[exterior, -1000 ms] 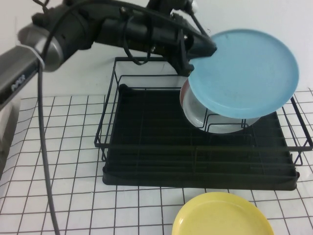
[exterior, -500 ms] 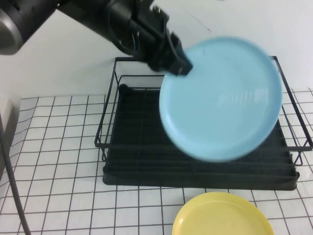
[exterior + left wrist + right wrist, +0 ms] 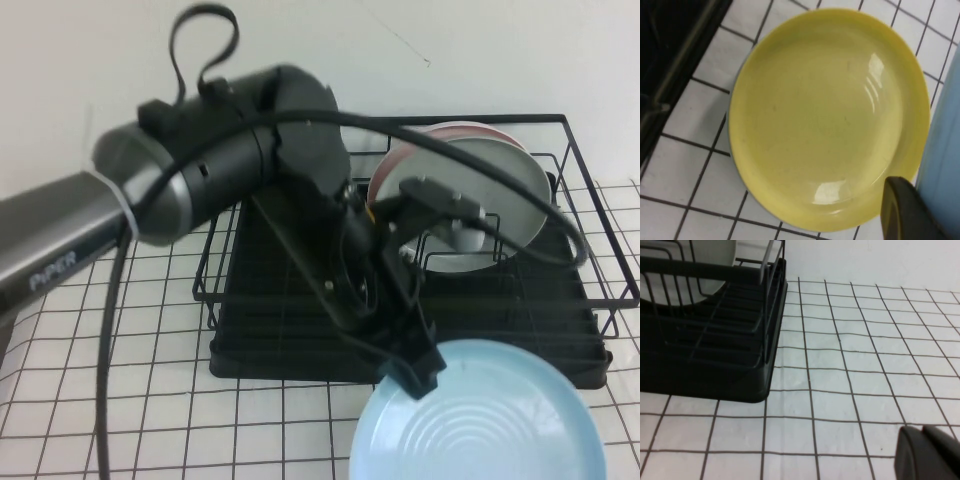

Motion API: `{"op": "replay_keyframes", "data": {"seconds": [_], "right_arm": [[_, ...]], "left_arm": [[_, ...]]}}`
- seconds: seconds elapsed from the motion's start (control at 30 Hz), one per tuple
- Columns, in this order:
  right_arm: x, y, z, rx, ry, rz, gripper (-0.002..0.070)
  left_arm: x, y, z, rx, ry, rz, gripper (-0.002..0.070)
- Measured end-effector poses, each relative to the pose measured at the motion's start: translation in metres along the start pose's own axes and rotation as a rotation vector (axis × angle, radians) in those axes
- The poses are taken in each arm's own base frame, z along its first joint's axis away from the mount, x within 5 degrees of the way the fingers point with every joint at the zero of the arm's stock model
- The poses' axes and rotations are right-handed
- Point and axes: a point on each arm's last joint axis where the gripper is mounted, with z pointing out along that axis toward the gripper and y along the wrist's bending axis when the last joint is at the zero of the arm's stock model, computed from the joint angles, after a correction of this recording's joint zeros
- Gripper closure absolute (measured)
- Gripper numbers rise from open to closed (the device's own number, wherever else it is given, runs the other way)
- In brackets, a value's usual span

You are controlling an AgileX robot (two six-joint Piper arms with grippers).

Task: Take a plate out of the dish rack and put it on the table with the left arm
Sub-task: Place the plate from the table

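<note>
Round glossy sky-blue plate [image 3: 480,420], plain with faint concentric rings; round yellow plate [image 3: 827,117], plain. Black wire dish rack [image 3: 590,240] on a black tray base holds a pale grey plate [image 3: 490,185] and a pink plate behind it. Tabletop [image 3: 110,340] white cloth with thin black grid; left arm [image 3: 200,180] dark grey and black with a silver segment.

The glossy light-blue plate [image 3: 490,420] is hovering face-up, near and right, just in front of the black wire dish rack [image 3: 300,330], the left tool [image 3: 415,375] gripping its rim.
</note>
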Motion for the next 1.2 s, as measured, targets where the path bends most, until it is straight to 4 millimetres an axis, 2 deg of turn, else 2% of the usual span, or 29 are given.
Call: {"op": "replay_keyframes", "data": {"seconds": [0.2, 0.53, 0.73, 1.2], "right_arm": [[0.000, 0.000, 0.000, 0.000, 0.000, 0.000, 0.0678], [0.000, 0.000, 0.000, 0.000, 0.000, 0.000, 0.0678], [0.000, 0.000, 0.000, 0.000, 0.000, 0.000, 0.0678], [0.000, 0.000, 0.000, 0.000, 0.000, 0.000, 0.0678]], "left_arm": [[0.007, 0.017, 0.032, 0.012, 0.063, -0.048, 0.0617], [0.002, 0.033, 0.057, 0.003, 0.035, -0.052, 0.0617], [0.003, 0.038, 0.064, -0.005, 0.052, -0.051, 0.0617], [0.002, 0.041, 0.065, -0.030, 0.049, -0.054, 0.0613]]}}
